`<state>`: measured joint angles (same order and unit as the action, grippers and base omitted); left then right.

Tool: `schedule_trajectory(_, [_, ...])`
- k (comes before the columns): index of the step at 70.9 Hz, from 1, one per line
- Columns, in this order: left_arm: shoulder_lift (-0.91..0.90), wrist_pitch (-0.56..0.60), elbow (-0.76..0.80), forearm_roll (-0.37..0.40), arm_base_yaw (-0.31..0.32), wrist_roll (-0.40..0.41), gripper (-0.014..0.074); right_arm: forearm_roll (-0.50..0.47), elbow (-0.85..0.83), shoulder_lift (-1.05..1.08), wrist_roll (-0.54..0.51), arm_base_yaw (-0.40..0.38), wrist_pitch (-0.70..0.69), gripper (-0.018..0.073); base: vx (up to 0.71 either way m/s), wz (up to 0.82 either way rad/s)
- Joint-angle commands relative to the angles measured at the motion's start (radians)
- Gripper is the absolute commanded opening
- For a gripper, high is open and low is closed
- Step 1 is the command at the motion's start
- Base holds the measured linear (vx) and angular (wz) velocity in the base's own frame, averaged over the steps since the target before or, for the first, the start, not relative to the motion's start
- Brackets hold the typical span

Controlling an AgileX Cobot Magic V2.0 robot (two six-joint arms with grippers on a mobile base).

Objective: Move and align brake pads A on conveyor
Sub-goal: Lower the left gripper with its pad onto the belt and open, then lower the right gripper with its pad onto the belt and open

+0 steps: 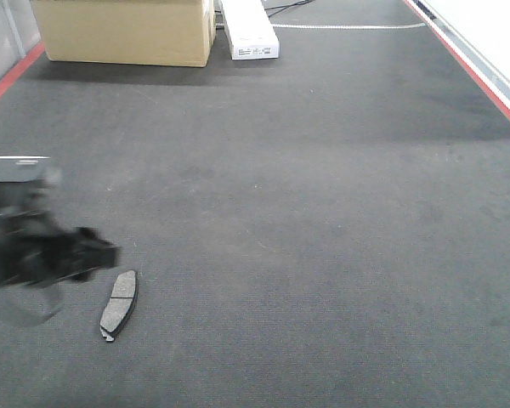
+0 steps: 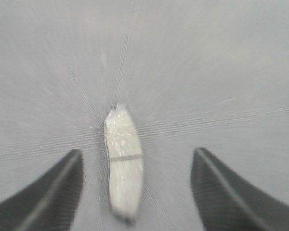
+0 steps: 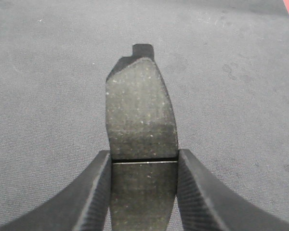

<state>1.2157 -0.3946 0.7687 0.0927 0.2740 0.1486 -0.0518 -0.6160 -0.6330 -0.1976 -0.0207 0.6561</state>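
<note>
Your left gripper [image 2: 137, 151], fingers apart, hangs over the brake pad [image 1: 119, 303] lying near-left on the conveyor [image 1: 323, 212] while your right gripper [image 3: 143, 159] clamps a second pad [image 3: 142, 110], so an off-centre closing could skew the lying one.

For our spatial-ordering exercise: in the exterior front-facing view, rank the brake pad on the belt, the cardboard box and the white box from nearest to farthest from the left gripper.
1. The brake pad, beside the left gripper.
2. The cardboard box, far end, left.
3. The white box, far end, further right.
</note>
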Motion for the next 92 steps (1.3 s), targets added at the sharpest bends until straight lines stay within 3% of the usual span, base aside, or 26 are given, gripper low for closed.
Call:
schedule_trajectory(1, [-0.179, 0.104, -0.056, -0.021, 0.007, 0.002, 0.033, -0.001, -0.031, 0.001, -0.007, -0.002, -0.086, 0.0207, 0.0, 0.0])
schedule_trajectory(24, [-0.566, 0.102, -0.213, -0.045, 0.006, 0.003, -0.0007, -0.001, -0.031, 0.001, -0.007, -0.002, -0.086, 0.0207, 0.0, 0.0])
schedule_trajectory(33, [-0.584, 0.067, -0.221, -0.069, 0.006, -0.003, -0.0008, -0.001, -0.031, 0.001, -0.007, -0.002, -0.086, 0.0207, 0.0, 0.0])
schedule_trajectory(45, [-0.584, 0.091, -0.221, -0.071, 0.006, -0.074, -0.0008, -0.001, -0.031, 0.001, -0.007, -0.002, -0.086, 0.0207, 0.0, 0.0])
schedule_trajectory(74, [-0.584, 0.088, -0.221, -0.069, 0.006, -0.074, -0.0008, -0.002, -0.031, 0.001, -0.006, -0.002, -0.086, 0.0207, 0.0, 0.0])
schedule_trajectory(92, [-0.584, 0.088, -0.221, -0.069, 0.006, -0.074, -0.0008, -0.097, -0.049, -0.053, -0.006, -0.002, -0.107, 0.0209, 0.0, 0.0])
